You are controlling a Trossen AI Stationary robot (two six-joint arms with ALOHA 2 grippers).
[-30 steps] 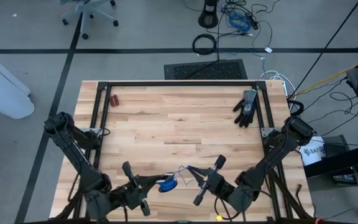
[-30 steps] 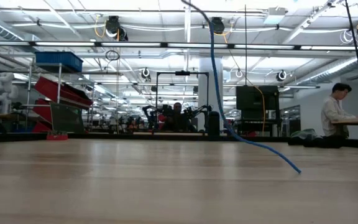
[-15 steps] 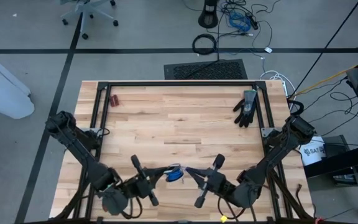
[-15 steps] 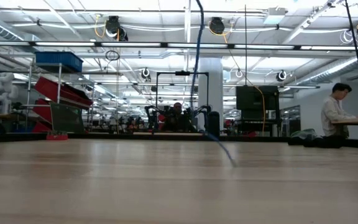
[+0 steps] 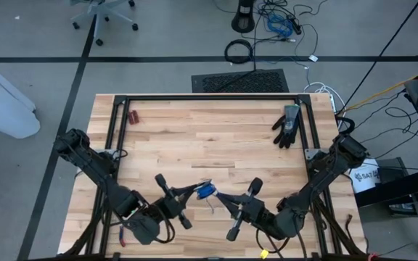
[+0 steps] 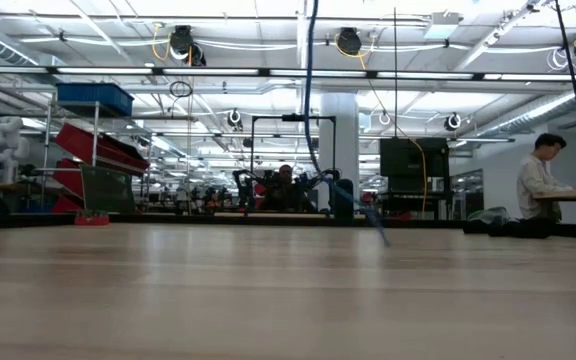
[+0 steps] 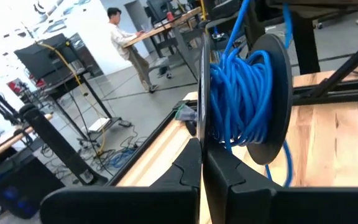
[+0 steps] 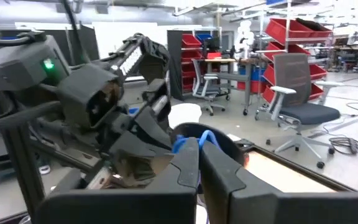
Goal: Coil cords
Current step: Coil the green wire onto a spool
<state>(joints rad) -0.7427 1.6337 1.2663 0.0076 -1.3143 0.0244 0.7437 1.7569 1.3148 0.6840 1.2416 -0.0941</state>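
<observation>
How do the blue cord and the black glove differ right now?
The cord is blue, wound on a dark spool and held near the table's front edge by the left hand, shut on it; the glove is black and lies flat at the far right, untouched. The cord bundle looks smaller than the glove.

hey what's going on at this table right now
Two robot arms are coiling a thin blue cord near the table's front edge. The left gripper is shut on a dark spool wound with the cord. The right gripper is shut just beside it, apparently pinching the loose end. A black glove lies untouched at the far right.
</observation>
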